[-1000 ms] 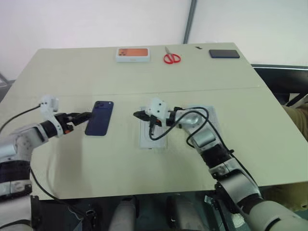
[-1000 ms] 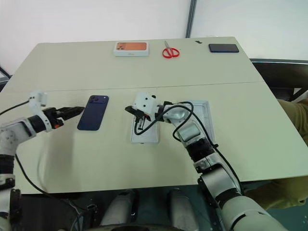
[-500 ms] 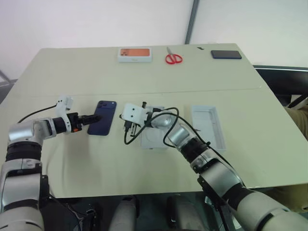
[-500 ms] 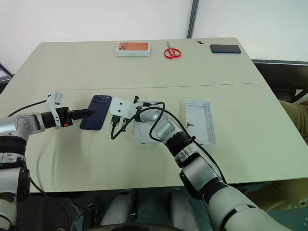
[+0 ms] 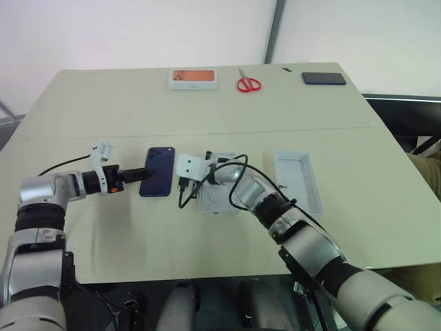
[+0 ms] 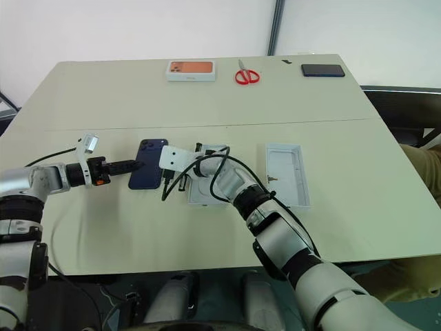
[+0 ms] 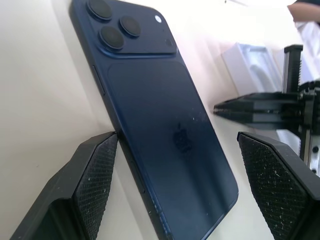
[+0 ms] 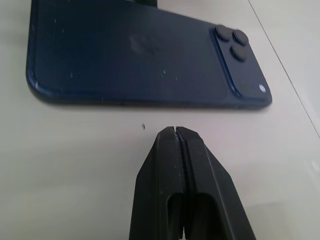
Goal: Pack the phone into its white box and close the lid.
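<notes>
Head views: the phone (image 5: 158, 172) lies flat on the table (image 5: 207, 234), back up, between both grippers; the white box (image 6: 207, 187) sits just beside it, the lid (image 6: 286, 174) further right.

Left wrist view: left gripper (image 7: 175, 192) is spread wide, straddling the phone's lower end.

Right wrist view: right gripper (image 8: 178, 132) is shut, tip just short of the phone's long edge.

Best done: the edge is braced by the shut tip while the open fingers are closed squarely across the width, so sliding is avoided.

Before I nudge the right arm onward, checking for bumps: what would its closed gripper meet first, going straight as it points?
Most likely the phone's long edge, lying just ahead of the right gripper on the table.
</notes>
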`<state>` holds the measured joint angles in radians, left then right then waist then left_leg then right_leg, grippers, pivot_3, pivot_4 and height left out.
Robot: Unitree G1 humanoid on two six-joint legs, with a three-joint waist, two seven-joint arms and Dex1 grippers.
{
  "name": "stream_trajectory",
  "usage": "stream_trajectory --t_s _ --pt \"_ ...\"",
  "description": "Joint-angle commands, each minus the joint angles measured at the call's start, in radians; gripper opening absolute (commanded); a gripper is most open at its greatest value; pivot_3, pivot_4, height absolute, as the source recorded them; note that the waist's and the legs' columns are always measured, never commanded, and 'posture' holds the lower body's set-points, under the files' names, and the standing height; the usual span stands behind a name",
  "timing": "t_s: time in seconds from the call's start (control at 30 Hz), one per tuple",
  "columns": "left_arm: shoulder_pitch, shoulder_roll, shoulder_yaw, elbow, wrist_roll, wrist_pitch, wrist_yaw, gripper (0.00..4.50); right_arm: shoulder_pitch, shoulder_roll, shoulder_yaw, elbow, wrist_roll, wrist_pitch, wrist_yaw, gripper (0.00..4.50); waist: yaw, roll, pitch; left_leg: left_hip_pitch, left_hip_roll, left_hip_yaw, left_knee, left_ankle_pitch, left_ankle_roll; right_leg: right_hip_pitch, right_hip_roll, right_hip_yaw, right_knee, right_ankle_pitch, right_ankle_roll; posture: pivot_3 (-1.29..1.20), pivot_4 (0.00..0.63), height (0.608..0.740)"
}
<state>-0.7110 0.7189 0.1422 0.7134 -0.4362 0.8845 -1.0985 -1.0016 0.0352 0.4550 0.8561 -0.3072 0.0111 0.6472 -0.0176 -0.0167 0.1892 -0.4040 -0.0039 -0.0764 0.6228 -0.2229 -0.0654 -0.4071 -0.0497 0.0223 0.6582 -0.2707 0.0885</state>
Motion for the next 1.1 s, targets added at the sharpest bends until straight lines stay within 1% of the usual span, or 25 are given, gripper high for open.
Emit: stream_trajectory --t_s 0.03,0.17,0.3,0.43,0.6,0.73,0.83,1.0,1.1 --pt "-0.022 -0.023 0.000 0.104 0.039 -0.009 0.069 4.04 -0.051 0.025 -0.013 0.037 0.002 -0.017 -0.011 0.04 0.001 0.000 0.000 0.001 0.000 0.000 0.000 0.000 0.000 0.000 0.000 0.000 0.001 0.000 0.000 0.00 0.150 0.740" --pt "-0.069 -0.023 0.008 0.185 0.052 -0.032 0.075 4.04 -0.072 0.036 -0.013 0.078 -0.006 -0.028 -0.030 0.04 -0.004 0.000 0.000 0.004 0.000 0.000 0.000 0.000 0.000 0.003 0.000 0.000 0.002 0.000 0.000 0.00 0.150 0.740" --pt "-0.097 -0.022 -0.028 0.228 0.094 -0.086 0.056 4.04 -0.087 0.031 -0.002 0.104 -0.025 -0.027 -0.051 0.04 -0.011 0.000 0.000 0.004 0.000 0.000 -0.001 0.000 0.000 0.002 0.000 0.001 0.003 0.000 0.000 0.00 0.150 0.740" --pt "-0.121 -0.047 -0.052 0.273 0.127 -0.120 0.050 4.04 -0.091 0.036 -0.006 0.117 -0.020 -0.003 -0.016 0.04 -0.017 0.000 -0.001 0.006 0.000 0.000 -0.001 0.000 0.000 0.003 0.001 0.001 0.004 0.000 0.000 0.00 0.150 0.740" --pt "-0.121 -0.085 -0.084 0.293 0.162 -0.106 0.008 4.04 -0.101 0.054 -0.005 0.119 -0.024 -0.005 -0.013 0.04 -0.020 0.001 -0.001 0.007 0.000 0.000 -0.001 0.000 0.000 0.004 0.000 0.001 0.004 -0.001 0.000 0.00 0.150 0.740" --pt "-0.128 -0.115 -0.078 0.321 0.174 -0.085 -0.009 4.04 -0.103 0.059 0.003 0.148 -0.041 -0.009 -0.033 0.04 -0.019 0.002 -0.002 0.008 0.000 0.000 -0.001 0.000 0.000 0.005 0.000 0.001 0.004 -0.001 0.000 0.00 0.150 0.740" --pt "-0.125 -0.129 -0.095 0.319 0.189 -0.057 -0.039 4.04 -0.108 0.064 -0.007 0.154 -0.038 -0.004 -0.035 0.04 -0.019 0.003 -0.003 0.012 -0.001 0.000 -0.002 0.000 0.000 0.009 0.000 0.001 0.003 -0.002 0.001 0.00 0.150 0.740" --pt "-0.111 -0.137 -0.136 0.254 0.190 0.013 -0.131 4.04 -0.121 0.057 -0.013 0.170 -0.041 -0.010 -0.039 0.04 -0.020 0.003 -0.003 0.012 -0.001 0.000 -0.003 0.000 0.000 0.010 -0.001 0.001 0.003 -0.002 0.002 0.00 0.150 0.740" --pt "-0.110 -0.141 -0.133 0.230 0.184 0.043 -0.139 4.04 -0.119 0.050 -0.012 0.171 -0.042 -0.015 -0.036 0.04 -0.020 0.003 -0.003 0.012 -0.001 0.000 -0.003 0.000 0.000 0.010 -0.001 0.001 0.003 -0.002 0.002 0.00 0.150 0.740"
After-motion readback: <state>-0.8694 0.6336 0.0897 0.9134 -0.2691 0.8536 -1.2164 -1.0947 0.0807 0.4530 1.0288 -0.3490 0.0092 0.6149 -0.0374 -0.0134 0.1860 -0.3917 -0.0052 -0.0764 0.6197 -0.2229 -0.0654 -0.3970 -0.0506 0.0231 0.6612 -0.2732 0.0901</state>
